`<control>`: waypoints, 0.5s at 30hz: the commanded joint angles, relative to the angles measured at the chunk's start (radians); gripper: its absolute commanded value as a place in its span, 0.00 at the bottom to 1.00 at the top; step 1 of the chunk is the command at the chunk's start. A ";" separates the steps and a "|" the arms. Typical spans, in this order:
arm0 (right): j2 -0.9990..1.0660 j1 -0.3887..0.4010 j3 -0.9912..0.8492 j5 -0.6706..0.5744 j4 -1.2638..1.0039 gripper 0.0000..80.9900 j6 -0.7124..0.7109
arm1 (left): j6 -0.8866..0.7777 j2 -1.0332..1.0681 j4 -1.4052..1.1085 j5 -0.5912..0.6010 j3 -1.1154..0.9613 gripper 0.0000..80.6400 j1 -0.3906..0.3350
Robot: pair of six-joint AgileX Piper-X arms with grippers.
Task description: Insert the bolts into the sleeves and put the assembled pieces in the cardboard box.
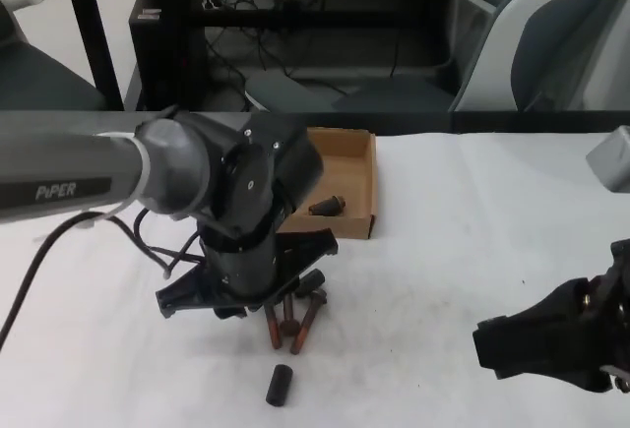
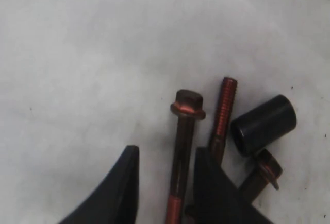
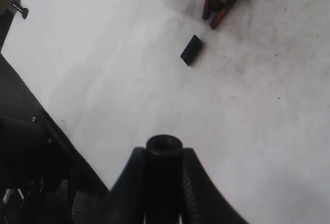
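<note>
The left end effector (image 2: 167,154), its jaws apart, straddles a bolt (image 2: 181,131) lying flat on the worktop (image 1: 443,251), lower centre of the high view; its long axis runs along the gap, head away from the wrist. Better to close on mid-shaft, clear of the neighbouring bolt (image 2: 223,110). The right end effector (image 3: 163,157) is clamped on a sleeve (image 3: 163,144).

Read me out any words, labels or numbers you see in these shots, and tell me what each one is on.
White lettering on the left arm's grey link: a maker's mark only, not quoted.
Pale label on the black rack at the back: too small to read.
Bolts, sleeves, cardboard box: no print visible.
</note>
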 commanded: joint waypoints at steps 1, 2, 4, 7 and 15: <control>-0.009 -0.005 -0.015 -0.024 -0.018 0.01 -0.009 | 0.014 0.001 0.066 0.000 -0.033 0.45 -0.003; -0.009 -0.005 -0.015 -0.024 -0.018 0.01 -0.009 | 0.016 0.001 0.076 0.000 -0.036 0.45 -0.003; -0.009 -0.005 -0.015 -0.024 -0.018 0.01 -0.009 | 0.012 0.001 0.078 0.000 -0.036 0.45 -0.006; -0.009 -0.005 -0.015 -0.026 -0.018 0.01 -0.009 | 0.012 0.015 0.086 0.010 -0.036 0.45 -0.006; -0.009 -0.005 -0.015 -0.045 -0.018 0.01 -0.009 | 0.015 0.078 0.112 0.041 -0.085 0.45 -0.038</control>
